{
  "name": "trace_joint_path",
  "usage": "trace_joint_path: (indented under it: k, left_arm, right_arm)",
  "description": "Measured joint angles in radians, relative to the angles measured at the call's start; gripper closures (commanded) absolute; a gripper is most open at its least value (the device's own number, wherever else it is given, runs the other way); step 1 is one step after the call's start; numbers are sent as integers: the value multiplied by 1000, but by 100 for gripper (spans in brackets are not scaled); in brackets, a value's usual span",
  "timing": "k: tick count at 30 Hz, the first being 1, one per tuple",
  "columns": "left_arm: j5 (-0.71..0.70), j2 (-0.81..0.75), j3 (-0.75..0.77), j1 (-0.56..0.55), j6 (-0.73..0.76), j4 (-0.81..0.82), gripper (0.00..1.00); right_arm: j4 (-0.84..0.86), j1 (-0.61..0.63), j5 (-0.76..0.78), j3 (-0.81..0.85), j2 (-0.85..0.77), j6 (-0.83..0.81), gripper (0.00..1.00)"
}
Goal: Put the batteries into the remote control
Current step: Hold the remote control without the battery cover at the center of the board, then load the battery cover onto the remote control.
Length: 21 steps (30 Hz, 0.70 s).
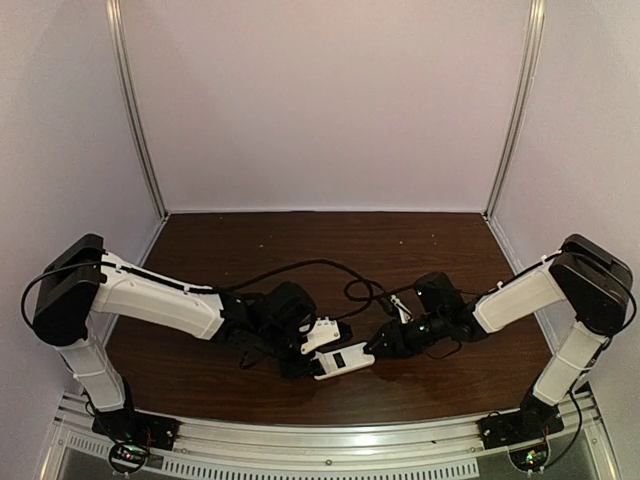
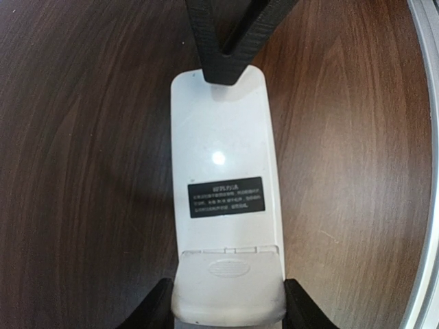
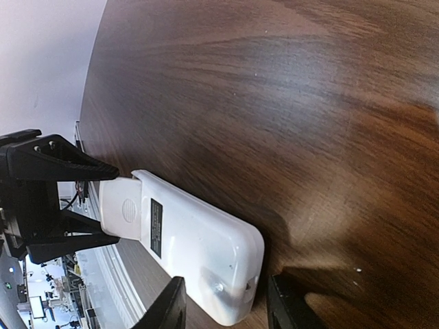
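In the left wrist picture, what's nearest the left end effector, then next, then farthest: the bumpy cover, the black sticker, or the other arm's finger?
1. Ridged white plastic cover: the near, gripped end.
2. Black rectangular label: middle of the white remote control.
3. Other arm's black plastic finger: far end.

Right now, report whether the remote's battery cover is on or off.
Off: the battery cover is tilted up from the remote control's white back, not closed in place.

Dark wood-grain worktop (image 1: 300, 250), glossy with a light glare near its front, boxed by plain pale walls (image 1: 320, 100), two slanting metal posts (image 1: 137, 110) at the back corners, ribbed metal rail (image 1: 330, 435) along the near edge.
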Motion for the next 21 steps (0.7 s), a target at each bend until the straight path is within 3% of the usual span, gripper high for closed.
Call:
trace_joint_path:
  k: [21]
  left_arm:
    - [-48,-15,-62,-14,-74,90,77]
  right_arm:
    - [55,4,-23,-10,28,28,68]
